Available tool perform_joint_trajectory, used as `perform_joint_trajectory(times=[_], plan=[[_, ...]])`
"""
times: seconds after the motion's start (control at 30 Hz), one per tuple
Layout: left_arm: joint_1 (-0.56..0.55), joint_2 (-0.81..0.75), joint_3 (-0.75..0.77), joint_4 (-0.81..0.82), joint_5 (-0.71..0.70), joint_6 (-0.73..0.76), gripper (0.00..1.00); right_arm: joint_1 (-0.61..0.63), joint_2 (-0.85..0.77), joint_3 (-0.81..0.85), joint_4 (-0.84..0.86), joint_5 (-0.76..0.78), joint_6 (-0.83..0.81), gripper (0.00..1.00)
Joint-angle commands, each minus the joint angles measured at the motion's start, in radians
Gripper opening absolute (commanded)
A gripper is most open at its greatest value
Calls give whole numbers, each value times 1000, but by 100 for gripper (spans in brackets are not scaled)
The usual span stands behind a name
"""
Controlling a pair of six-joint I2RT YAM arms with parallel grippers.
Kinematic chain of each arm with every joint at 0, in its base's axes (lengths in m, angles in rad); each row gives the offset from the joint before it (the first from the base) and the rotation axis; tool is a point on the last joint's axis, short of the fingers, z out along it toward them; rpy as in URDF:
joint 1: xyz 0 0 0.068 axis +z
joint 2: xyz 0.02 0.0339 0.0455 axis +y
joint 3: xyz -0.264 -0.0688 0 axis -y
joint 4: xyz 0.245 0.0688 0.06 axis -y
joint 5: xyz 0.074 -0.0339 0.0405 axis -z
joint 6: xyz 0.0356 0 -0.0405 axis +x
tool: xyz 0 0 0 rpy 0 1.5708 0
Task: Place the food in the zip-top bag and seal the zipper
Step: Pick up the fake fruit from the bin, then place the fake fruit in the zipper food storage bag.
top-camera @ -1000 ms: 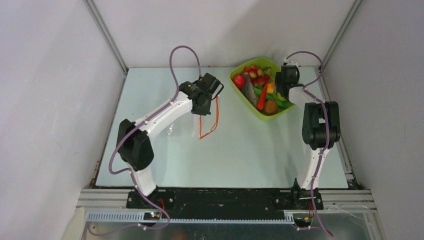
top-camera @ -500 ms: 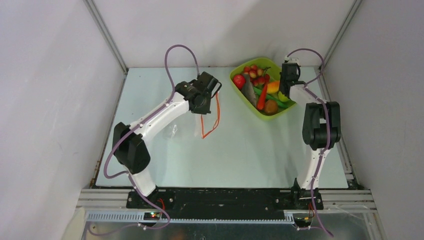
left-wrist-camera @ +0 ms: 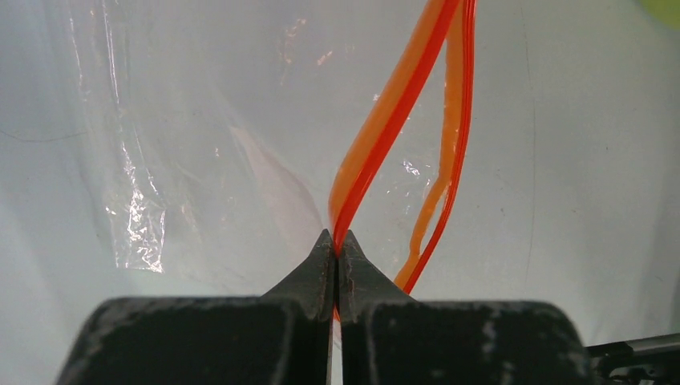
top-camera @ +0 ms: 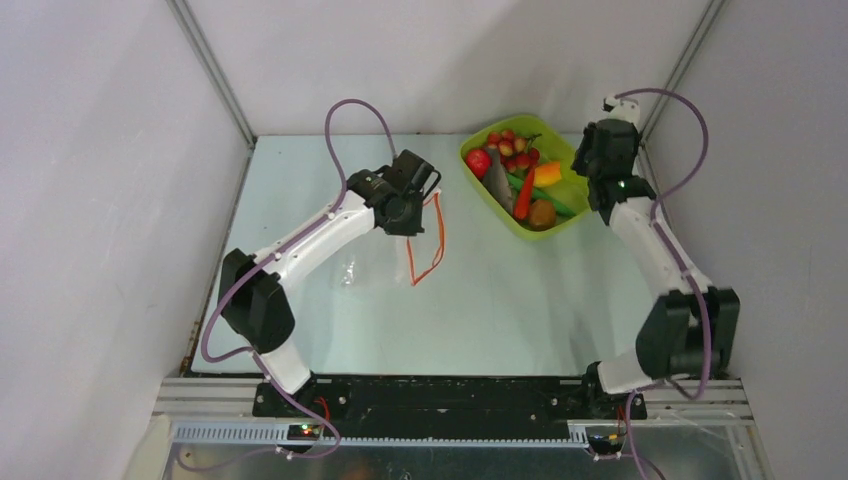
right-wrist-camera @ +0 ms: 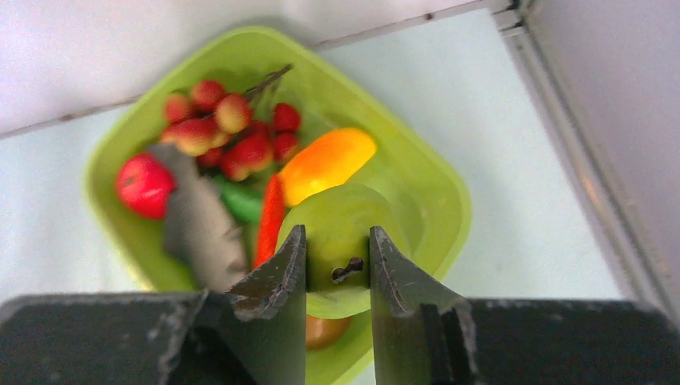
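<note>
So, your right claw (right-wrist-camera: 337,241) just lifted the pear (right-wrist-camera: 343,210) out. Your left claw (left-wrist-camera: 337,242) still pinches the zipper (left-wrist-camera: 393,120): bag it.

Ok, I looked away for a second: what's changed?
The right gripper closed on the green pear and lifted it above the lime tray. The left gripper stayed shut on the orange zipper strip, drifting slightly; the other food stayed in the tray.

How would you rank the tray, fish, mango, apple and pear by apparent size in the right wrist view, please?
1. lime-green tray
2. grey fish
3. orange mango
4. red apple
Unranked: green pear; clamped in the right gripper, it sits nearest the camera, so its size misleads.
</note>
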Motion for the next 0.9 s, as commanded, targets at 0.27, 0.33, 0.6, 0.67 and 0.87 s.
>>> perform_joint_trajectory(times=[0.27,0.33,0.6,0.67,0.87], plan=[[-43,-22,68,33,62,-57,0,292,-518,-358,94,-312,359,0],[-55,-36,63,36,61,-64,0,368,-554,-391,113,-315,399,0],[-104,-100,-11,69,74,-100,0,545,-558,-464,159,-294,486,0],[-114,-118,-35,77,77,-112,0,590,-539,-483,181,-263,498,0],[-155,-202,-130,102,77,-152,0,751,-451,-491,205,-17,487,0]])
